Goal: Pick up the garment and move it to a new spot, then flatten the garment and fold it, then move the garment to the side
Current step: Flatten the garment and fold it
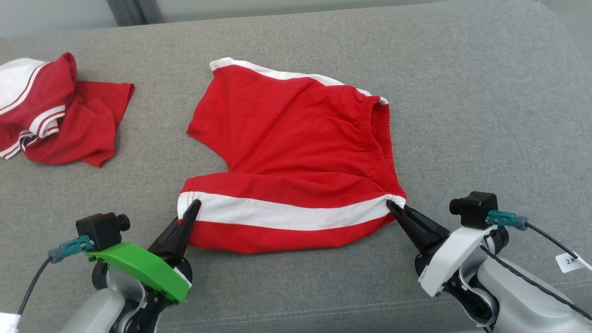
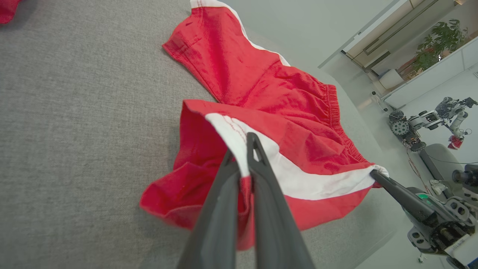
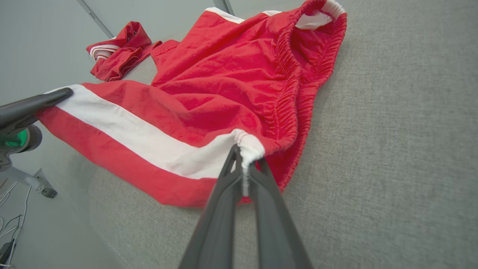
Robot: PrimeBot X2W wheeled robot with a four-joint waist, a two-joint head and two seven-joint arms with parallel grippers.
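Left gripper (image 1: pixel 194 205) and right gripper (image 1: pixel 391 204), jaws closed, are pinching the white-stripe ends of the garment (image 1: pixel 296 138) lying near the front edge of the cushion (image 1: pixel 485 115) (best lifting both evenly, keeping cloth taut).

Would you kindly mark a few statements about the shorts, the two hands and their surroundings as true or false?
1. The left hand is shut on the red shorts at the leg end of the white stripe. True.
2. The right hand hangs open above the shorts. False: it is shut on the stripe's other end, at the waistband.
3. A second red and white garment lies crumpled to the robot's left of the shorts. True.
4. The shorts lie on a wooden table. False: they lie on a grey cushion.
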